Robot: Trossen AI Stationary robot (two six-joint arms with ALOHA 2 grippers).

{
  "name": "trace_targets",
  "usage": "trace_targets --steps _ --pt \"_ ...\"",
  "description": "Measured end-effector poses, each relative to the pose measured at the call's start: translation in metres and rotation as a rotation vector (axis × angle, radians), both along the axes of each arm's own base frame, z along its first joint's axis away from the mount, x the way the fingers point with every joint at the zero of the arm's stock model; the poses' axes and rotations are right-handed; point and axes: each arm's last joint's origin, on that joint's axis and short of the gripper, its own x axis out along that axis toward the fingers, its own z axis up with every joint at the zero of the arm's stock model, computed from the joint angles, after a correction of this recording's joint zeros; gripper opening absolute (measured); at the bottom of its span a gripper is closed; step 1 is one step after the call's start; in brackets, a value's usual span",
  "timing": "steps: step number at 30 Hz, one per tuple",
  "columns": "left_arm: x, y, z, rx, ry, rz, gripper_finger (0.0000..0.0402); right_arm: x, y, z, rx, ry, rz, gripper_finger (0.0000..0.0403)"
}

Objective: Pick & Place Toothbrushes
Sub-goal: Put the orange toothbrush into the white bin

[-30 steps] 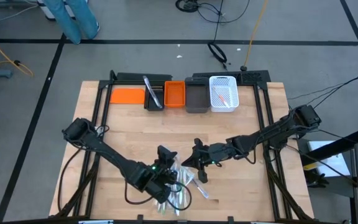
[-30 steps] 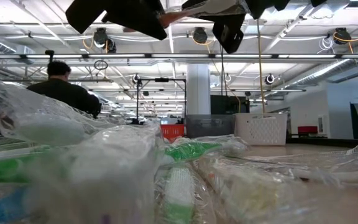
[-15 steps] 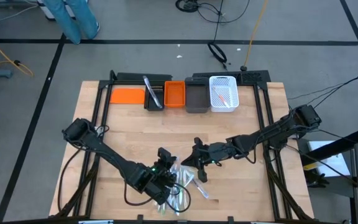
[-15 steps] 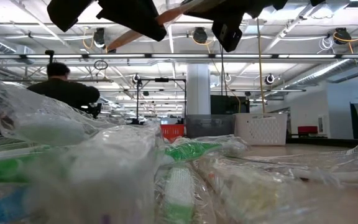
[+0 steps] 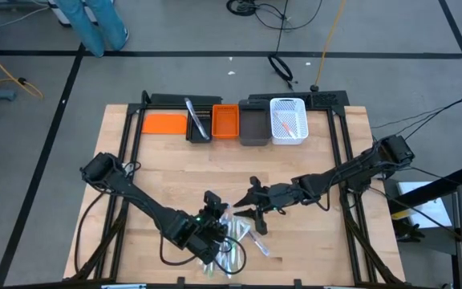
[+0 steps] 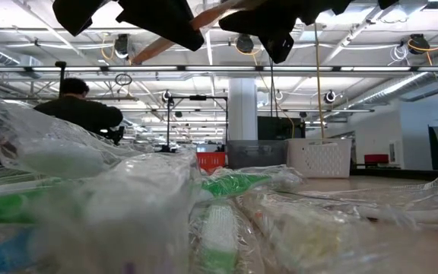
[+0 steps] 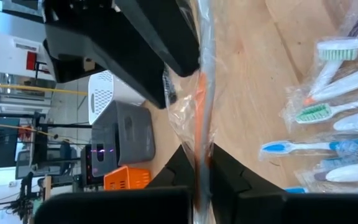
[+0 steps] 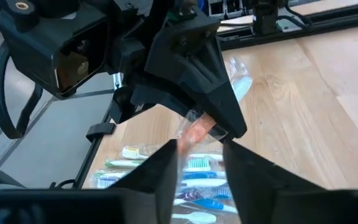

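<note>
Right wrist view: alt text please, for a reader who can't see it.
The left claw pinches an orange toothbrush in a clear wrapper, held between the right claw's open fingers. Below, more wrapped toothbrushes lie piled on the wooden table.

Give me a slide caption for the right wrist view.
Left end effector pinches a wrapped orange toothbrush between the right end effector's open fingers.

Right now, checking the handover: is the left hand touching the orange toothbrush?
Touching: in the left wrist view, the left hand is clamped on the wrapped orange toothbrush.
</note>
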Motion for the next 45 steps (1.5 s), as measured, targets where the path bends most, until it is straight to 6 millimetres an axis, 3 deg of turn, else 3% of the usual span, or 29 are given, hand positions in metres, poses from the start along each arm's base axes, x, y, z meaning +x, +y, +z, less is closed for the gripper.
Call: trace_targets --steps 6,12,21,36,45 --pt "0.000 0.000 0.000 -0.017 -0.010 0.011 0.0015 0.000 0.000 0.002 -0.011 -0.021 0.008 0.0184" --pt "0.000 0.000 0.000 -0.021 -0.014 0.015 0.0009 0.001 0.001 0.005 0.002 -0.053 0.008 0.0205" --pt "-0.001 -0.001 0.000 -0.035 -0.021 0.028 0.0009 -0.009 -0.005 0.025 -0.019 -0.102 0.014 0.0197" --pt "-0.002 0.002 -0.001 -0.097 -0.053 0.088 0.0008 -0.041 -0.018 0.047 -0.071 -0.002 0.009 0.0194" --pt "0.003 0.017 0.000 -0.177 -0.106 0.200 0.0008 -0.074 -0.030 0.038 -0.061 0.011 -0.016 0.0182"
